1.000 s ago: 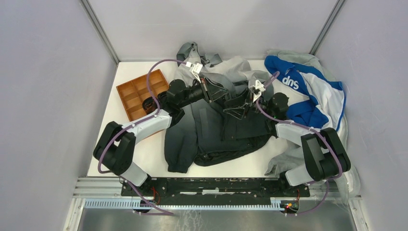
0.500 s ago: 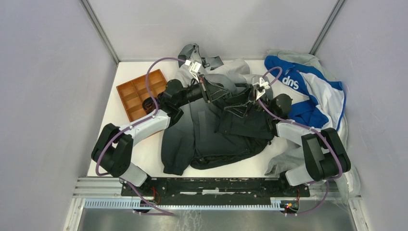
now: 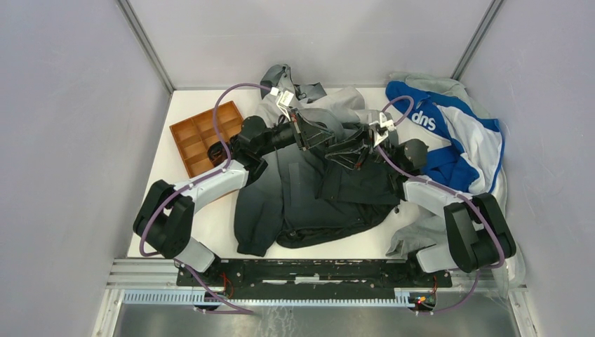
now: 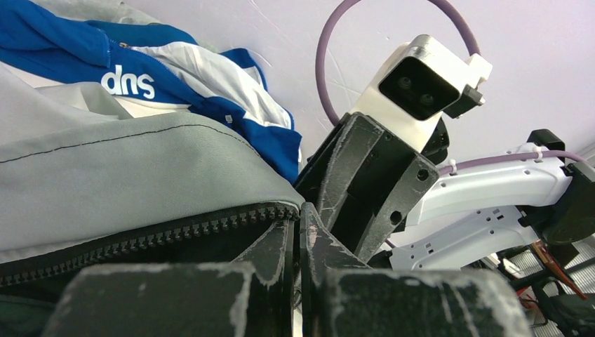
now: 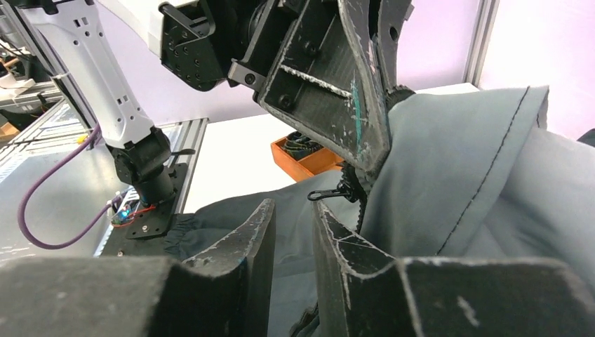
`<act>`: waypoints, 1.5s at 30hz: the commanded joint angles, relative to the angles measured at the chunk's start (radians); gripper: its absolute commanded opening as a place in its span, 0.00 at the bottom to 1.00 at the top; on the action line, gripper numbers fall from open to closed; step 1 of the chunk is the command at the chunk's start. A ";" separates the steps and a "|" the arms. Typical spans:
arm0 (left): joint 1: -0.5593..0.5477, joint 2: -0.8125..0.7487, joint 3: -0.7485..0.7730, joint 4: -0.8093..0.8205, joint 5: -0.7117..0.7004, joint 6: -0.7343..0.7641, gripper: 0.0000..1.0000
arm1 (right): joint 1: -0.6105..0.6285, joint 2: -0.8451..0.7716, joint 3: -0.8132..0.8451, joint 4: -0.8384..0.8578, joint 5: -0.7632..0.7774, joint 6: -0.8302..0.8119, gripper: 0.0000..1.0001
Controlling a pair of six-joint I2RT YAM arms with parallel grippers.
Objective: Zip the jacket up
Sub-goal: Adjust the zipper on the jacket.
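- The jacket (image 3: pixel 309 196) lies spread at the centre of the white table (image 3: pixel 168 140). Its pale grey hood and collar are at 12 o'clock and its dark charcoal hem is at 6 o'clock.
- One dark sleeve hangs toward 7 o'clock, ending near the table's front edge.
- The left gripper (image 4: pixel 298 217) reaches in from 9 o'clock to the upper front of the jacket. Its fingers are pressed together on the fabric edge where the zipper teeth (image 4: pixel 154 242) end.
- In the right wrist view, that clamped edge carries a small dark zipper pull (image 5: pixel 326 193), which dangles just below the left gripper's finger.
- The right gripper (image 5: pixel 291 225) comes in from 3 o'clock and faces the left one, close to it. Its fingers stand a narrow gap apart with nothing between them, and the pull is just beyond the tips at 1 o'clock.
- Both wrists meet over the grey-to-charcoal part of the jacket, just below the collar.
- An orange divided tray (image 3: pixel 200 137) sits at 9 to 10 o'clock from the jacket. It holds something dark in a near compartment, too small to identify.
- A blue-and-white garment (image 3: pixel 449 130) with white lettering is heaped at 2 o'clock.
- A light grey garment (image 3: pixel 410 235) lies under the right arm at 4 o'clock.
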 commanded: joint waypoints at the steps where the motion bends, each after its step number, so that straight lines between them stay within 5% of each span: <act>1: 0.001 -0.017 0.005 0.064 0.028 -0.017 0.02 | 0.003 -0.046 -0.005 -0.005 0.000 -0.030 0.30; 6: 0.002 -0.021 0.008 0.064 0.027 -0.020 0.02 | 0.003 -0.085 -0.004 -0.257 0.071 -0.188 0.31; 13: 0.003 -0.024 0.007 0.066 0.032 -0.023 0.02 | 0.012 -0.074 0.007 -0.278 0.121 -0.168 0.36; 45: 0.002 -0.029 0.000 0.089 0.040 -0.043 0.02 | 0.032 -0.030 0.016 -0.004 0.170 0.071 0.36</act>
